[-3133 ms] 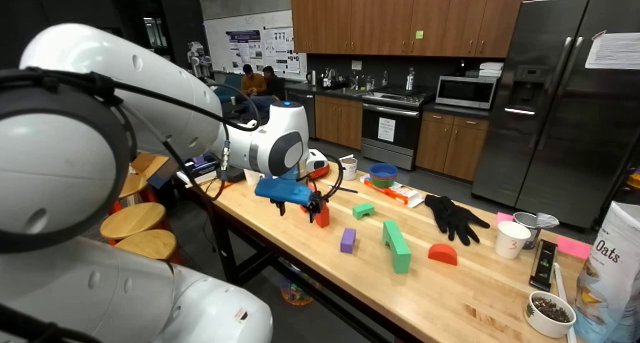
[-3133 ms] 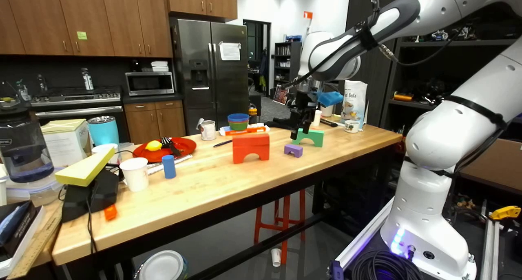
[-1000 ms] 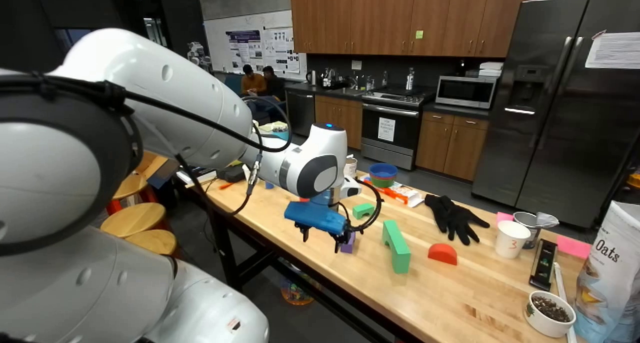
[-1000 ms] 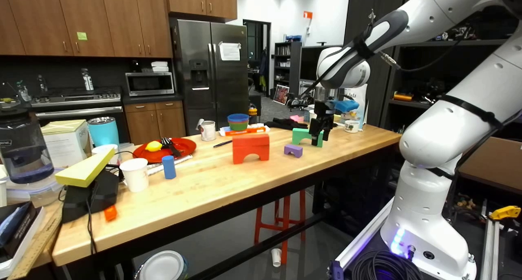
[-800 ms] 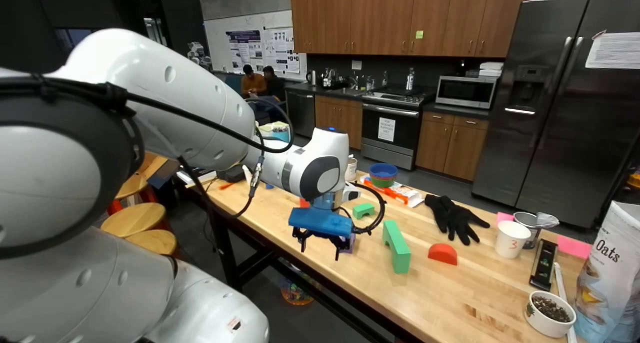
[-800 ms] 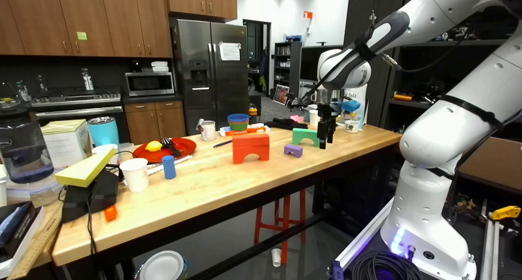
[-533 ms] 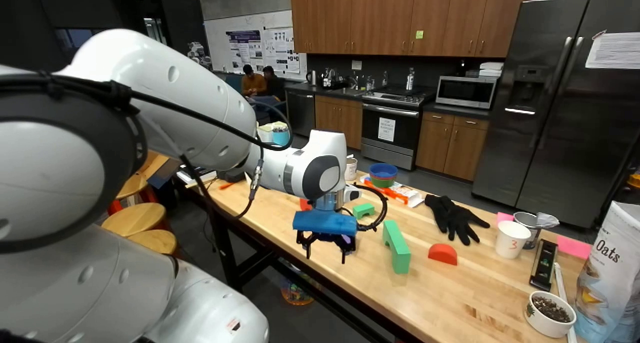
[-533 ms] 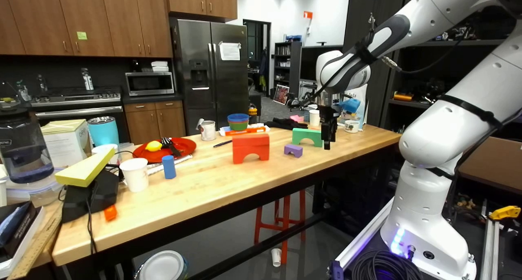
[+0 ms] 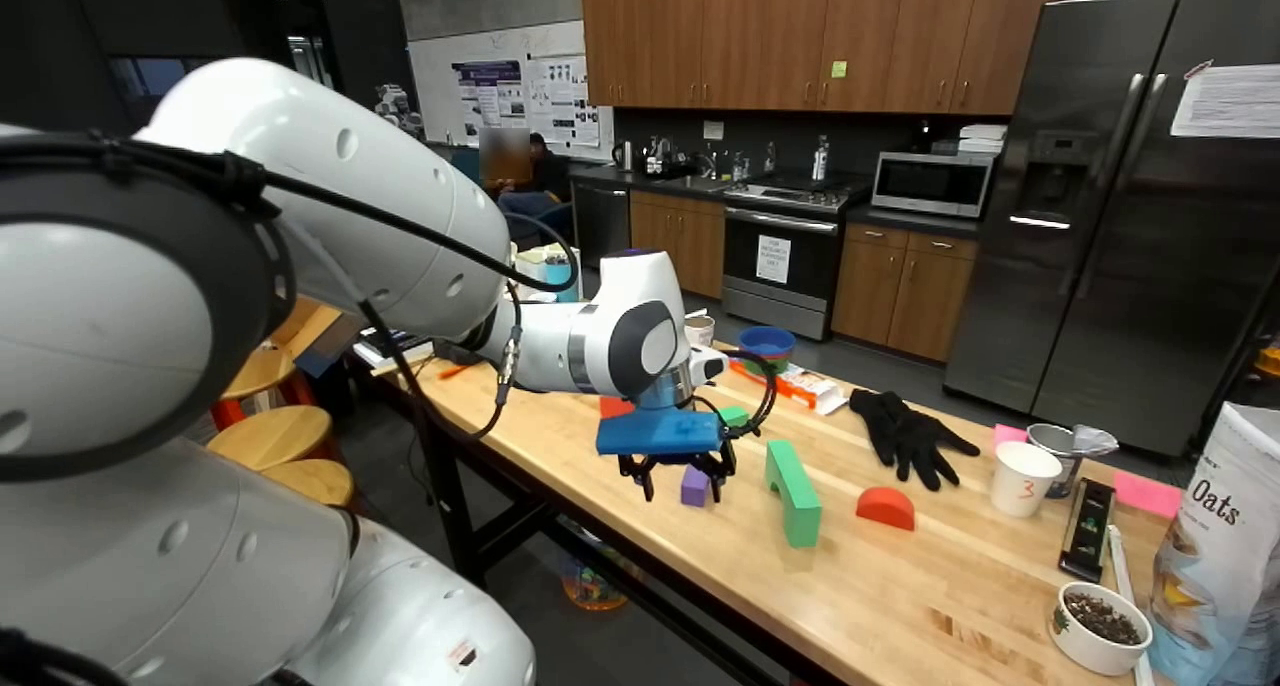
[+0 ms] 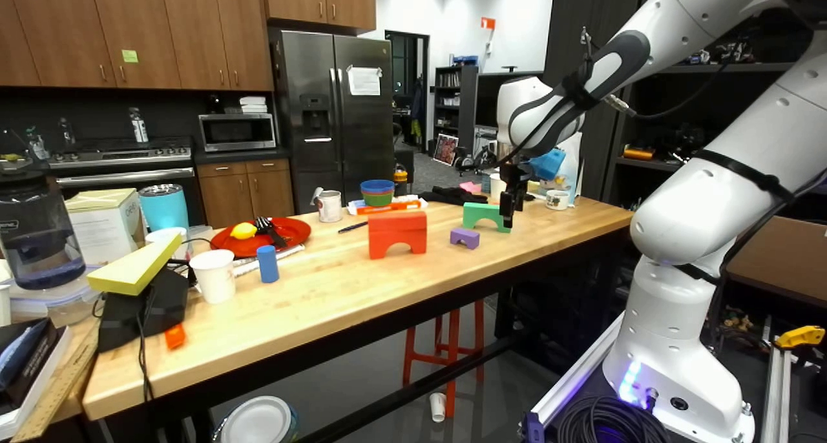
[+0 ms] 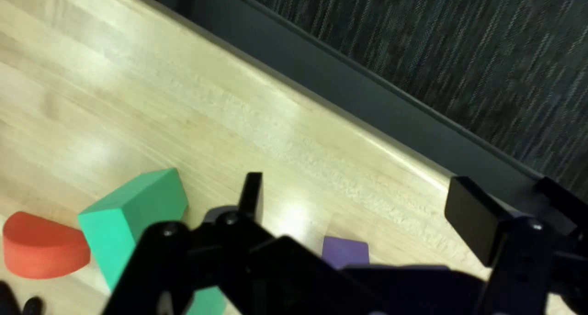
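Jaws released, spread wide, nothing in them; they hang over the counter (image 9: 900,586). Landmark = green arch (image 9: 797,501), standing on the counter. In an exterior view, jaws are left of the green arch; so is the purple arch block (image 9: 690,491), on the counter, near the jaws but apart from them. In the wrist view it shows in the gap between the jaws, partly covered. Red half-round (image 9: 886,509): right of the green arch, near it. Small green block (image 9: 733,416): behind-left of it. Red arch block (image 10: 397,235), in an exterior view: left of the green arch, purple arch block between the two. Black gloves (image 9: 915,441): behind-right of the green arch. Blue bowl (image 9: 768,341): farther behind it. Stove (image 9: 808,256) and fridge (image 9: 1100,216): well beyond it.
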Action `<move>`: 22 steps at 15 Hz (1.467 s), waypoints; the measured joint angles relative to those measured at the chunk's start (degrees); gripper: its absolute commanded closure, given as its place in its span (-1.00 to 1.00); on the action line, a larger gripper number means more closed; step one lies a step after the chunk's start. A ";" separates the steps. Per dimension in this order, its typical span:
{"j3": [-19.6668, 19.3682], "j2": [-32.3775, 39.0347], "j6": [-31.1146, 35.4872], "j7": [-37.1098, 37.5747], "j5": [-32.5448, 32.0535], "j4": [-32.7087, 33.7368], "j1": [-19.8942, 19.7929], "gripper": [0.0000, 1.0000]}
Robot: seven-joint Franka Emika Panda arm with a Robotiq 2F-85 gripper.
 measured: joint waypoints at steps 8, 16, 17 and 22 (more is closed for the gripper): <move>-0.22 9.30 17.25 0.25 -0.12 -0.18 -0.14 -1.00; -0.46 15.54 28.23 0.58 1.64 -0.09 -0.38 -1.00; -0.46 15.93 29.58 0.78 2.37 -0.08 -0.37 -1.00; -0.94 18.73 34.53 -0.34 9.86 -0.10 1.49 -1.00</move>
